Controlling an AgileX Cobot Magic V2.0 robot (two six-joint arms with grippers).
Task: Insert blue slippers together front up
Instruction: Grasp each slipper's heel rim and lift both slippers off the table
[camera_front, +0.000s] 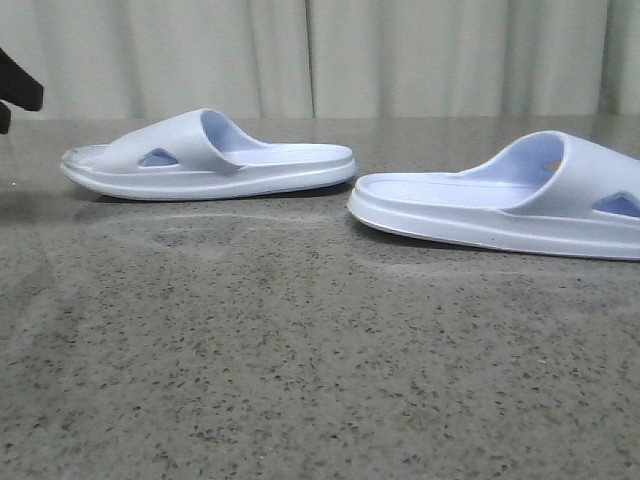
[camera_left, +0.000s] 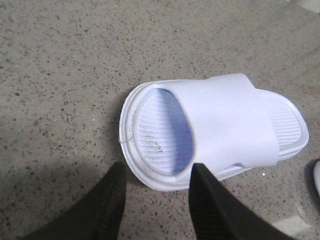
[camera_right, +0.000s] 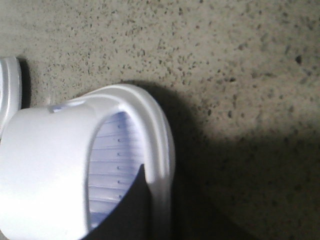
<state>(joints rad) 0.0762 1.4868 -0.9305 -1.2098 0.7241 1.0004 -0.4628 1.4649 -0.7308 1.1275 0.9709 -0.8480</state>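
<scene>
Two pale blue slippers lie flat, soles down, on the speckled grey table. The left slipper (camera_front: 210, 155) has its toe toward the left; it also shows in the left wrist view (camera_left: 215, 130). My left gripper (camera_left: 157, 187) is open and empty, its fingers (camera_left: 112, 200) just short of that slipper's toe end. A black part of the left arm (camera_front: 20, 95) shows at the front view's left edge. The right slipper (camera_front: 520, 195) shows at the left of the right wrist view (camera_right: 55, 170). My right gripper (camera_right: 165, 210) has one dark finger (camera_right: 132, 210) inside the toe opening against the rim; the other is lost in shadow.
A pale curtain (camera_front: 400, 55) hangs behind the table's far edge. The speckled table (camera_front: 300, 370) stretches toward the front. The edge of the left slipper shows in the right wrist view (camera_right: 7, 90), and the edge of the right slipper in the left wrist view (camera_left: 316, 177).
</scene>
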